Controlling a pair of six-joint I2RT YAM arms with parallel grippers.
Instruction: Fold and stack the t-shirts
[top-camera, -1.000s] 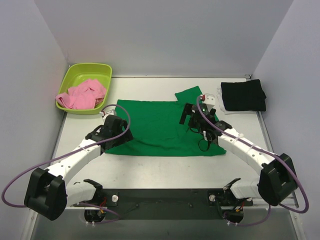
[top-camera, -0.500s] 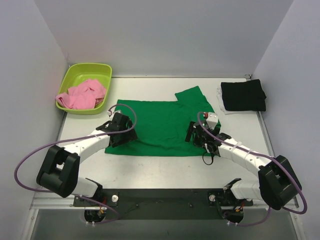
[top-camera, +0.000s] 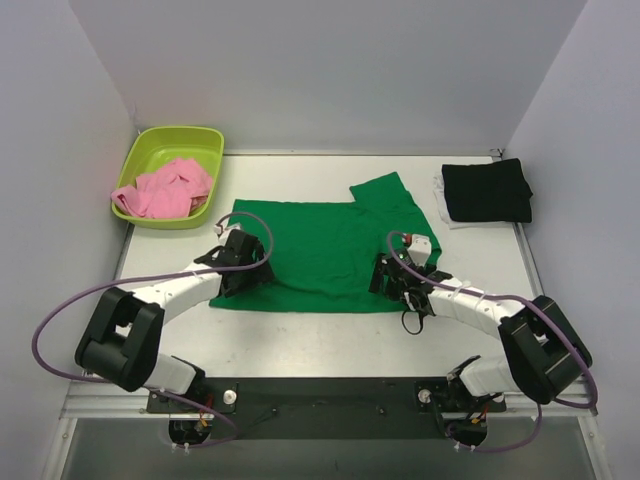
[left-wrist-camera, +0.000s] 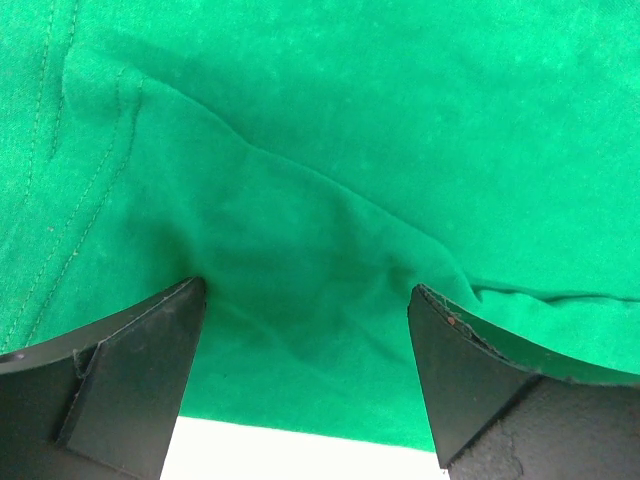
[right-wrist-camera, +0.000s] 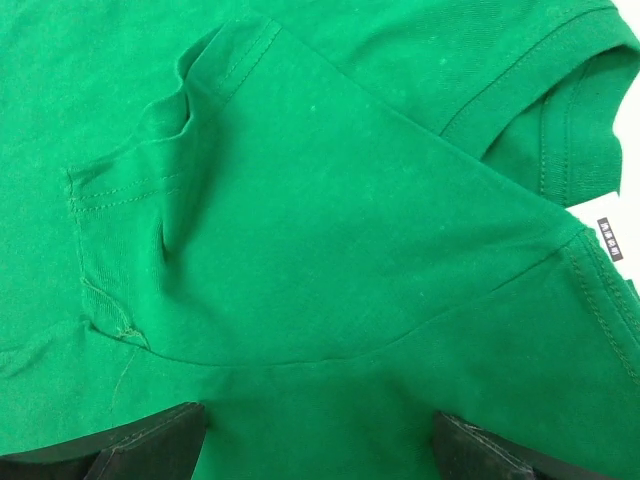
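The bright green t-shirt (top-camera: 320, 250) lies spread flat on the table's middle, one sleeve sticking out at its far right. My left gripper (top-camera: 237, 272) is open, low over the shirt's near left edge; in the left wrist view the cloth (left-wrist-camera: 300, 200) fills the gap between the fingers (left-wrist-camera: 120, 390). My right gripper (top-camera: 392, 277) is open over the near right corner; the right wrist view shows green cloth (right-wrist-camera: 320, 250) with a folded sleeve between the spread fingers (right-wrist-camera: 140, 450). The black t-shirt (top-camera: 487, 190) lies folded at the far right. The pink t-shirt (top-camera: 165, 188) lies crumpled in the tub.
A lime-green plastic tub (top-camera: 170, 148) stands at the far left corner. A white cloth edge (top-camera: 440, 190) shows under the black shirt. Grey walls close in the table's back and sides.
Both grippers moved toward the near edge of the green shirt and lowered onto it. The shirt's near edge has not shifted, and the shirt lies as before.
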